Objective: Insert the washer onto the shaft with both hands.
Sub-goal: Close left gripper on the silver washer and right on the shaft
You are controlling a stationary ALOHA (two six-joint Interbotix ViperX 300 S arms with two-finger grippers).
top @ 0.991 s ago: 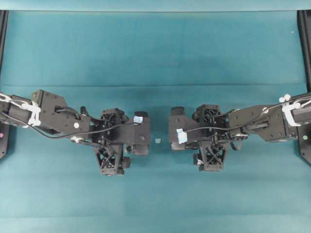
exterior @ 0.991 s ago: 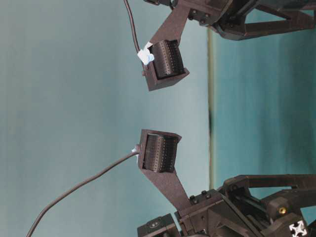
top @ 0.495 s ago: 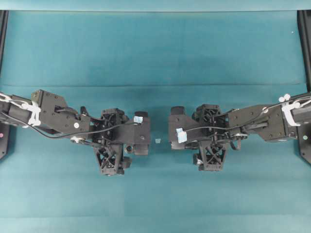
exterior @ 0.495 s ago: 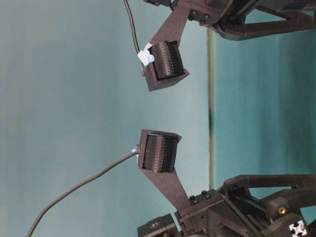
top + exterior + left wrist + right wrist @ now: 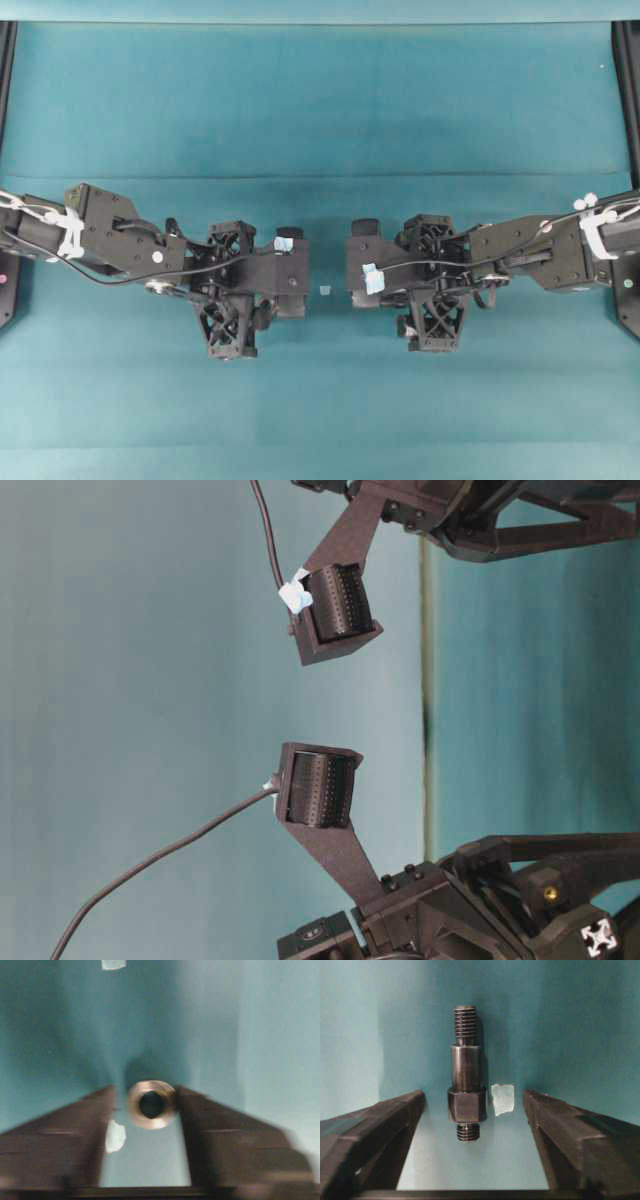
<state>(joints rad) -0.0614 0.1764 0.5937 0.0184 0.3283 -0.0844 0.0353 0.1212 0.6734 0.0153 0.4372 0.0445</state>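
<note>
both arms sit low over the teal table point(image 5: 320, 110), tips facing each other across a small gap. the left gripper point(image 5: 145, 1110) has its fingers point(image 5: 60, 1140) drawn in around the washer point(image 5: 151, 1104), which lies flat on the table right between them; the view is blurry, and there's a sliver of gap on the left side, so i can't tell if it's pinched. the right gripper point(image 5: 472, 1105) has fingers point(image 5: 370, 1130) spread apart, with the shaft point(image 5: 465, 1074) lying between them, touching neither. a pale tape bit point(image 5: 502, 1098) sits just beside the shaft, toward the right-side finger.
</note>
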